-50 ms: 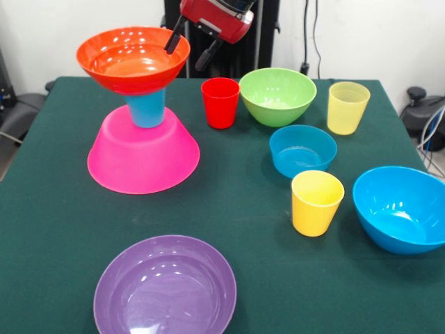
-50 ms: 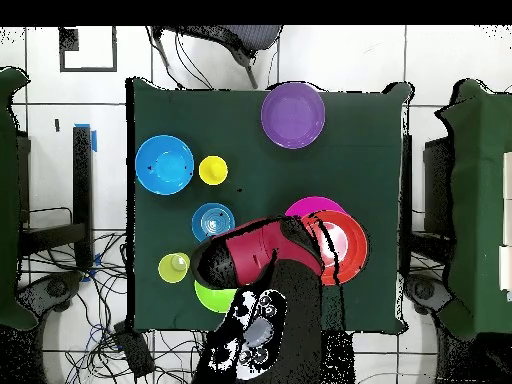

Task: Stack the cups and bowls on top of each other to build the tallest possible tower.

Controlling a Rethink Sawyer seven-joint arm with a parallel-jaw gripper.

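A: Though the arm (image 2: 262, 262) is cut off above, the gripper (image 1: 188, 52) is seen spread beside the orange bowl (image 1: 133, 59).

B: The tower (image 1: 144, 132) is stood on the table's (image 1: 243, 209) left; no writing is readable.

front view: the arm (image 1: 217, 17) is cut off by the top edge; only its red end and the tool (image 1: 189, 45) show. the purple bowl (image 1: 165, 287) loses its near rim at the bottom edge, and the large blue bowl (image 1: 401, 208) is clipped at the right edge. overhead view: the arm covers the red cup entirely, most of the green bowl (image 2: 212, 297), and parts of the orange bowl (image 2: 340, 245) and pink bowl (image 2: 312, 205).
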